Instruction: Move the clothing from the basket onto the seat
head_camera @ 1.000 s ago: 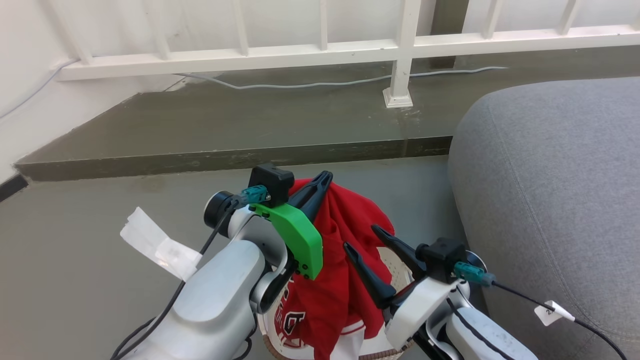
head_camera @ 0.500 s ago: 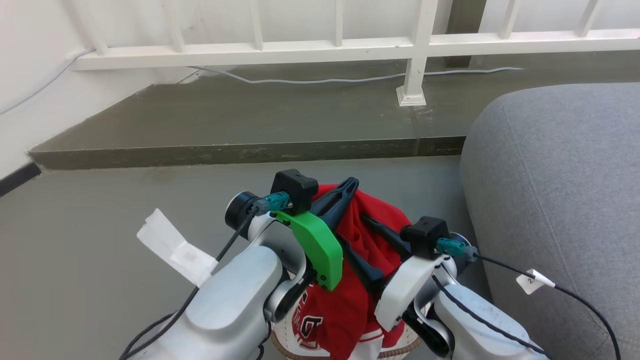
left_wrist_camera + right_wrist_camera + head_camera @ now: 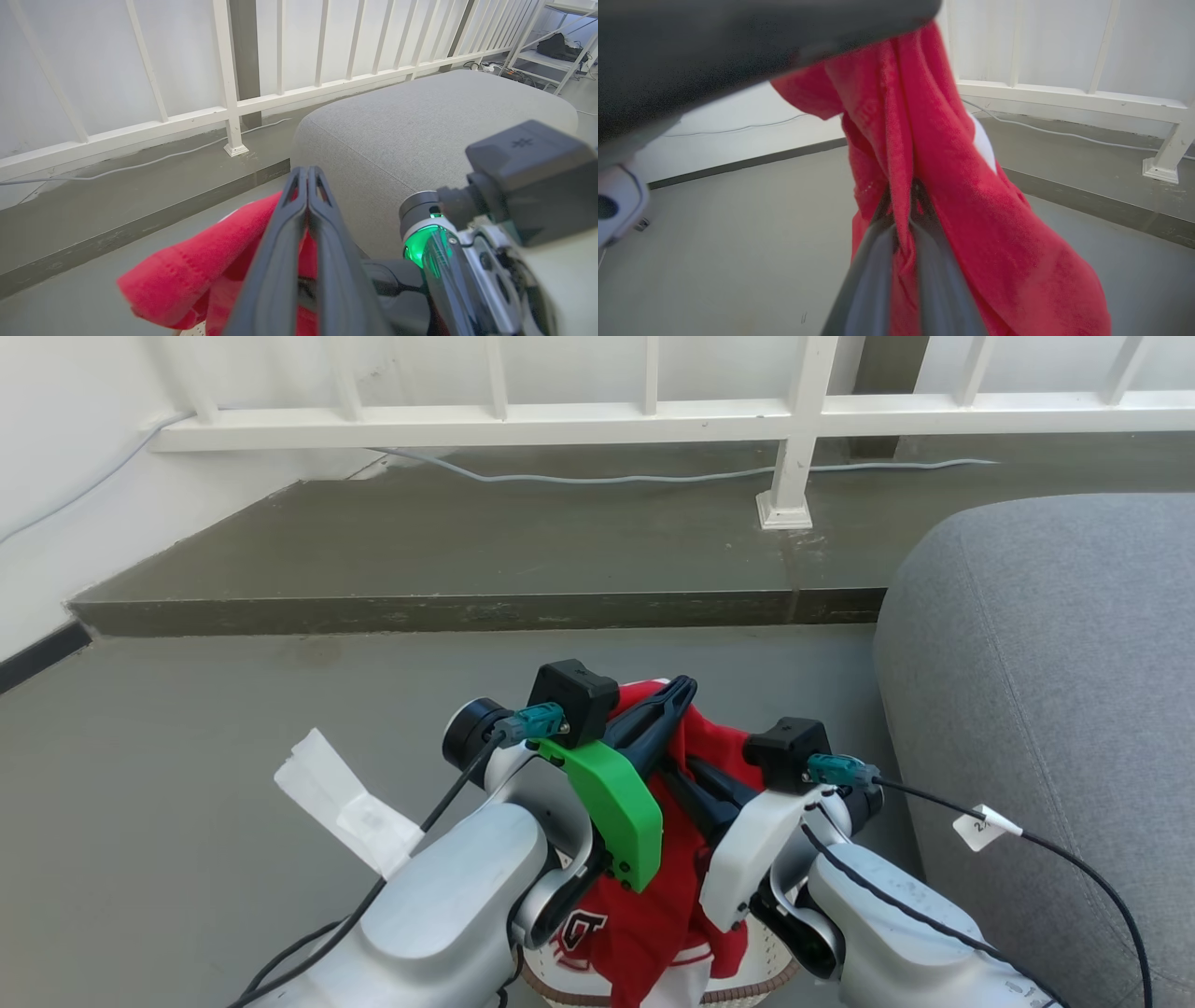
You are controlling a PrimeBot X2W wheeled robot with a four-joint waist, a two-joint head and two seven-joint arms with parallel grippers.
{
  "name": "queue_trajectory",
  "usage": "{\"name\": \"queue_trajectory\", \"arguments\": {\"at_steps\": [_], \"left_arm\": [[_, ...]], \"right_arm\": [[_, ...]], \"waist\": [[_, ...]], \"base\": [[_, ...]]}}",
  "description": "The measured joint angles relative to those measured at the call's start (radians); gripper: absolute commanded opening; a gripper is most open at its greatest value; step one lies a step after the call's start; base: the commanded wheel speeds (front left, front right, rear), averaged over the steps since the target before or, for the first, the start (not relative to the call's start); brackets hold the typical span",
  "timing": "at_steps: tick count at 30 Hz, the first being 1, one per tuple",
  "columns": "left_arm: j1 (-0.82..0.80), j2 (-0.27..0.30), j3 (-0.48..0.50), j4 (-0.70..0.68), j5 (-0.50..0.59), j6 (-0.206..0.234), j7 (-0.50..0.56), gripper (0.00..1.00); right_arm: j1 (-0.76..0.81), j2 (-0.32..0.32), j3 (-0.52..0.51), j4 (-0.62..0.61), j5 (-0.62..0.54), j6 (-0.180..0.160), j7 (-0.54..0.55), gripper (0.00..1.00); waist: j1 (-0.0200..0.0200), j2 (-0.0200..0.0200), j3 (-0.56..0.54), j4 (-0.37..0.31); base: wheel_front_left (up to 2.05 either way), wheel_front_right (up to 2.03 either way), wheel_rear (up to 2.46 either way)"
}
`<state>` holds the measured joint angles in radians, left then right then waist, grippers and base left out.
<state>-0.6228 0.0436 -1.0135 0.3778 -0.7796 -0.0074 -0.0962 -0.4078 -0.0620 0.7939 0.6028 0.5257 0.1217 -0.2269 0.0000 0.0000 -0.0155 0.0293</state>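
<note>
The red clothing (image 3: 667, 905) hangs from both grippers above the cream basket (image 3: 771, 980) at the bottom of the head view, with dark lettering showing low down. My left gripper (image 3: 678, 691) is shut on the top of the cloth; in the left wrist view its fingers (image 3: 306, 173) are pressed together with red fabric (image 3: 201, 280) bunched under them. My right gripper (image 3: 691, 782) sits just right of it, and in the right wrist view the right gripper (image 3: 903, 205) is shut on a fold of the clothing (image 3: 952, 154). The grey seat (image 3: 1036, 663) stands to the right.
A raised concrete step (image 3: 448, 612) runs across ahead, with a white railing (image 3: 653, 420) and a grey cable (image 3: 607, 478) behind it. A white wall closes the left side. A white paper tag (image 3: 345, 803) hangs by my left forearm. Bare floor lies left of the basket.
My right gripper has moved in toward the left one and closed on the red cloth. The left gripper stays shut on it. The camera has shifted a little.
</note>
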Motion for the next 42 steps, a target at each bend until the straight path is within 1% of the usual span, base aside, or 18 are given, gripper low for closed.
{"name": "queue_trajectory", "arguments": {"at_steps": [9,10,11,12,14,18,24,27,28,31,35,42], "left_arm": [[-0.016,0.001,-0.015,0.000,-0.001,0.018,0.000,0.00],[-0.016,0.001,-0.015,0.000,-0.001,0.020,0.000,0.31],[-0.017,0.001,-0.016,0.000,0.000,0.027,0.000,0.93],[-0.019,0.001,-0.016,0.001,0.000,0.030,0.000,1.00],[-0.019,0.001,-0.016,0.001,0.000,0.030,-0.002,1.00],[-0.019,0.000,0.013,-0.003,-0.009,0.051,-0.024,1.00],[-0.022,0.002,0.038,-0.014,-0.004,0.061,-0.048,1.00],[-0.027,0.019,0.053,-0.022,0.009,0.075,-0.065,1.00],[-0.030,0.029,0.058,-0.027,0.011,0.080,-0.069,1.00],[-0.033,0.067,0.078,-0.034,0.020,0.092,-0.085,1.00],[-0.030,0.108,0.081,-0.044,0.053,0.096,-0.094,1.00],[0.014,0.132,0.059,-0.093,0.063,0.100,-0.095,1.00]], "right_arm": [[-0.027,0.000,0.013,0.020,0.034,-0.002,-0.003,0.00],[-0.032,0.000,0.013,0.023,0.039,-0.002,-0.003,0.00],[-0.037,0.000,0.013,0.024,0.039,-0.008,-0.007,0.00],[-0.041,0.000,0.013,0.026,0.039,-0.009,-0.011,0.00],[-0.046,0.000,0.012,0.030,0.040,-0.009,-0.011,0.00],[-0.068,0.000,0.009,0.035,0.048,-0.010,-0.011,0.00],[-0.099,0.000,-0.029,0.067,0.048,-0.030,-0.012,0.00],[-0.118,-0.001,-0.051,0.085,0.046,-0.037,-0.015,0.00],[-0.124,-0.002,-0.059,0.086,0.046,-0.044,-0.015,0.00],[-0.147,-0.010,-0.083,0.087,0.046,-0.046,-0.015,0.00],[-0.173,-0.044,-0.131,0.082,0.040,-0.062,-0.020,0.00],[-0.206,-0.097,-0.201,0.056,0.028,-0.081,-0.020,0.00]], "waist": [[0.0000,0.0000,0.003,0.004],[0.0000,0.0000,0.003,0.004],[0.0000,0.0000,0.003,0.004],[0.0000,0.0000,0.004,0.004],[0.0000,0.0000,0.004,0.003],[0.0000,0.0000,0.007,-0.004],[0.0000,0.0000,0.017,-0.018],[0.0000,0.0000,0.022,-0.026],[0.0000,0.0000,0.023,-0.029],[0.0000,0.0000,0.030,-0.041],[0.0000,0.0000,0.039,-0.063],[0.0000,0.0000,0.058,-0.111]], "base": [[0.00,0.00,0.00],[0.00,0.00,0.00],[0.00,0.00,0.00],[0.00,0.00,0.00],[0.00,0.00,0.00],[0.00,0.00,0.00],[0.00,0.00,0.00],[0.00,0.00,0.00],[0.00,0.00,0.00],[0.00,0.00,0.00],[0.00,0.00,0.00],[0.00,0.00,0.00]]}}
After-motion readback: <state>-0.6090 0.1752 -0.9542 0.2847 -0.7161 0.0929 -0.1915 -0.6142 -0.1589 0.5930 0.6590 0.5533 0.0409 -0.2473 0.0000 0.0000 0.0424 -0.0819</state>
